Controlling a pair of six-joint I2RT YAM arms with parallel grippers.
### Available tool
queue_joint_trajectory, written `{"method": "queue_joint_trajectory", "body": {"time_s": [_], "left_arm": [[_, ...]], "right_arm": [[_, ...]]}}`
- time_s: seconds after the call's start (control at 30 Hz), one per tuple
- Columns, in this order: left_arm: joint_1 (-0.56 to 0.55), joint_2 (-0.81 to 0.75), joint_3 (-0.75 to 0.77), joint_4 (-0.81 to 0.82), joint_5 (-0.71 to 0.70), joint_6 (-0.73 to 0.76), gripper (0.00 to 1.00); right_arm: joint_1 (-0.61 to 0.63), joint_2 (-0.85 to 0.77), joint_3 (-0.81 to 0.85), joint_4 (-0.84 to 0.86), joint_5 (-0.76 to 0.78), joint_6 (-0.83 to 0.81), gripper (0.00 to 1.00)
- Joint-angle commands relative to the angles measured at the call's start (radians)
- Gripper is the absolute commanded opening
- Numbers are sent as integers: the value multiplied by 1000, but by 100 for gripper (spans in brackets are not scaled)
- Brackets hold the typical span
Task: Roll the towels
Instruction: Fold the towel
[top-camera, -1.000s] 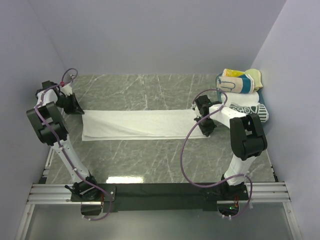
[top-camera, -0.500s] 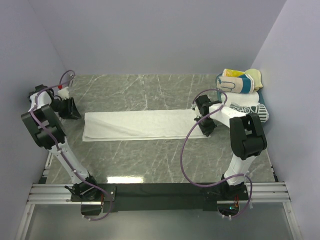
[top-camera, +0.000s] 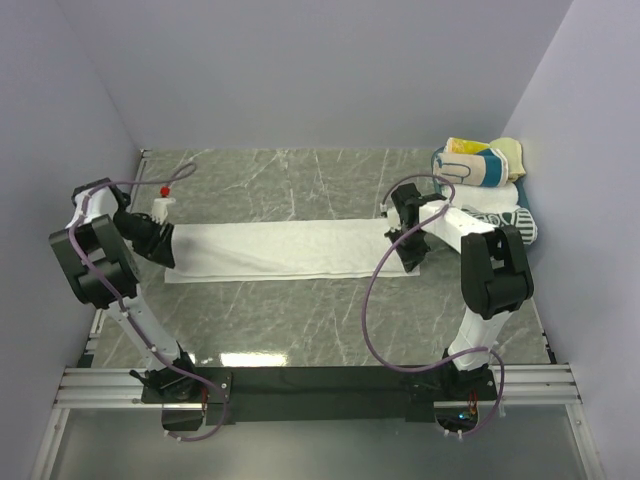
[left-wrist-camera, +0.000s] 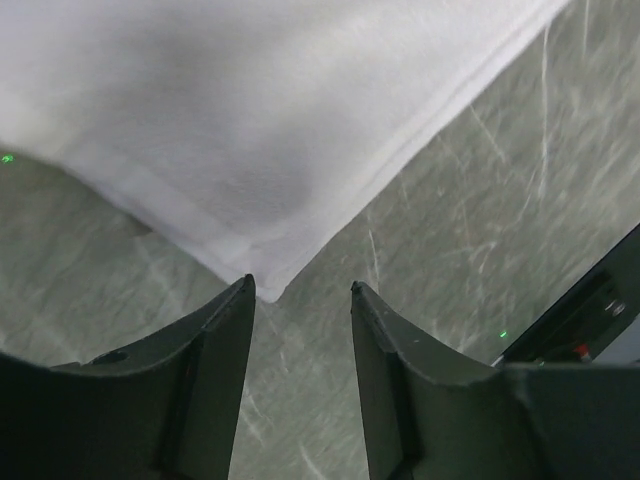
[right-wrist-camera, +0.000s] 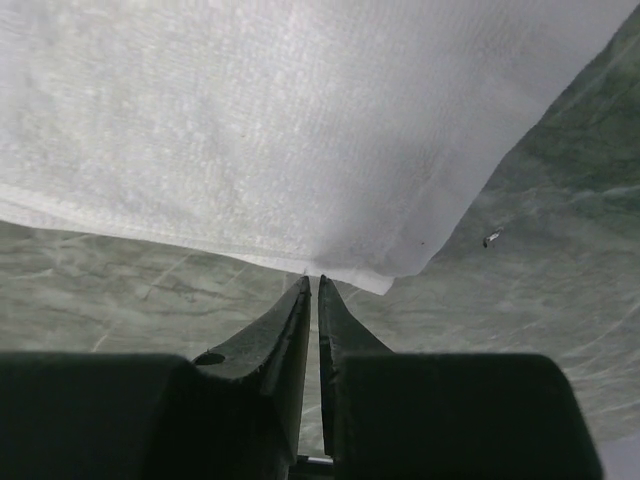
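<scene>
The large white towel (top-camera: 290, 248) lies flat as a long strip across the marble table (top-camera: 300, 310). My left gripper (top-camera: 160, 247) is at its left end. In the left wrist view that gripper (left-wrist-camera: 300, 285) is open and empty, with the towel's (left-wrist-camera: 230, 120) corner just ahead of the left fingertip. My right gripper (top-camera: 410, 257) is at the towel's right end. In the right wrist view its jaws (right-wrist-camera: 312, 279) are parted by a thin slit, tips at the towel's (right-wrist-camera: 280, 120) hem near the corner. Nothing shows in the slit.
Several rolled towels are stacked at the back right against the wall, among them a yellow-teal-white striped one (top-camera: 480, 163) and below it a white one with dark print (top-camera: 502, 220). Purple walls close in the left, back and right sides. A purple cable (top-camera: 375, 300) loops off the right arm.
My left gripper opened, let go of the towel's left end and moved nearer, to its near-left corner. The right gripper's jaws parted slightly. The towel stayed flat.
</scene>
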Motion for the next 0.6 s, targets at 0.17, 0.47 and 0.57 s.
{"method": "queue_joint_trajectory", "body": {"time_s": [0.17, 0.47, 0.57], "left_arm": [[-90, -101, -76, 93, -143, 212, 43], [-119, -80, -93, 123, -235, 294, 43], [-120, -83, -113, 114, -242, 323, 43]], "right_arm": [[-5, -34, 108, -33, -63, -5, 16], [-6, 94, 152, -6, -14, 13, 15], [-8, 109, 157, -9, -20, 23, 15]]}}
